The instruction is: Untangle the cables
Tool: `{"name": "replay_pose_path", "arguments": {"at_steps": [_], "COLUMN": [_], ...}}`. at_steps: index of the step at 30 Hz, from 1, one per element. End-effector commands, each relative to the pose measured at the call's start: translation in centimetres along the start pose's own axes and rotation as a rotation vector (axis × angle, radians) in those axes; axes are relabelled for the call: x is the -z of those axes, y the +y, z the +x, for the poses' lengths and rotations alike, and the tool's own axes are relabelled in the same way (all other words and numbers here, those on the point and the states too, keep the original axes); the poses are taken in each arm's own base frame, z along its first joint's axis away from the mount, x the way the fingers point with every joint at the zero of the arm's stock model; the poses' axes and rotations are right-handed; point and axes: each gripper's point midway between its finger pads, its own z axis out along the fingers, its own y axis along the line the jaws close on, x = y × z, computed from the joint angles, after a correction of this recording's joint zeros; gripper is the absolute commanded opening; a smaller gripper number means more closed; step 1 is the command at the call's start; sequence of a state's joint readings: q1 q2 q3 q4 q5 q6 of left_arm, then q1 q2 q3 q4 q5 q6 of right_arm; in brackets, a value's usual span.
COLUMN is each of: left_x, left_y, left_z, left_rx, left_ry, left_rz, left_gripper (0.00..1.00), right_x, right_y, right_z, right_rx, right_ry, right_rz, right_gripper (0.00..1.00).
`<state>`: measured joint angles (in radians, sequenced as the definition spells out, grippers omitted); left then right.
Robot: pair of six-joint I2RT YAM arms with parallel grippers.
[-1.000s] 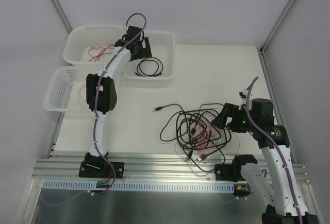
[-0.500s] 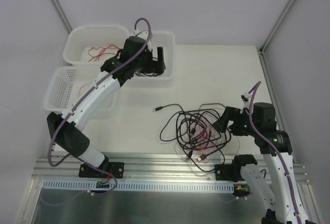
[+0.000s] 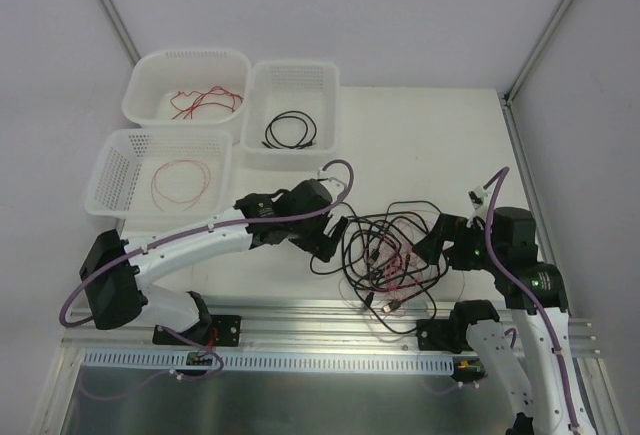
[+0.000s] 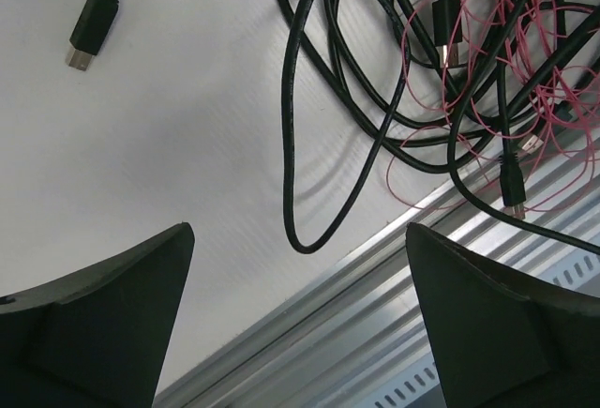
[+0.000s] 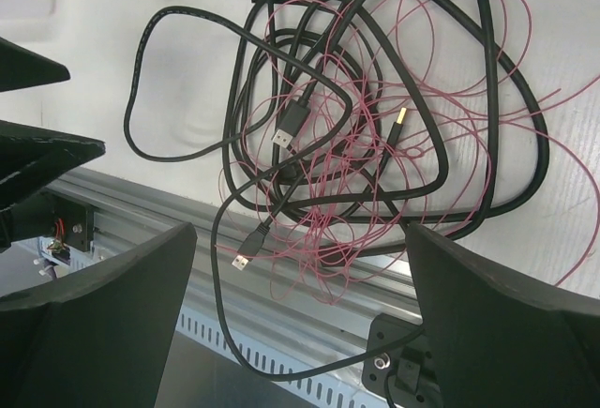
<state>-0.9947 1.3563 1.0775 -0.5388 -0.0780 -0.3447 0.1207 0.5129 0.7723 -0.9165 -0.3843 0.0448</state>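
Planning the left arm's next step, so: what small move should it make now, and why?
Probably lower the open left end effector onto the outlying loop of thick black cable. That loop lies right below its open jaws, apart from the thin red wires, so it looks the easiest strand to pull free.

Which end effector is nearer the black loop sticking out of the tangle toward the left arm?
Left. The left end effector hovers open directly over the black loop. The right end effector, also open, sits at the opposite edge of the tangle.
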Motion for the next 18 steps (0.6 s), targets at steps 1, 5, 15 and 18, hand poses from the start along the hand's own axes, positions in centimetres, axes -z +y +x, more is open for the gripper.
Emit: {"name": "replay_pose_path", "arguments": {"at_steps": [1, 5, 15, 18], "left_x": [-1.1, -3.4, -7.0, -5.9], "left_y": [0.2, 1.2, 1.4, 1.2], "left_z": [0.5, 0.9, 0.8, 0.0], "left_rx": [-0.011, 0.016, 0.061, 0.072], "left_ry": [-0.004, 0.016, 0.061, 0.027], "left_rz": [-0.067, -0.155, -0.234, -0.22], "left_gripper": [0.96, 0.89, 0.23, 0.0], "right_x": [0.2, 0.4, -0.8, -1.7], "right_y": [0.6, 0.9, 1.2, 1.5], "right_z": [0.4, 0.6, 1.4, 1.6], "right_rx": [-0.01, -0.007, -0.046, -0.067], "right_ry": [0.002, 0.005, 0.014, 0.025], "right_rz": [-0.033, -0.048, -0.103, -0.135], "right_gripper": [0.99, 0.99, 1.0, 1.0]}}
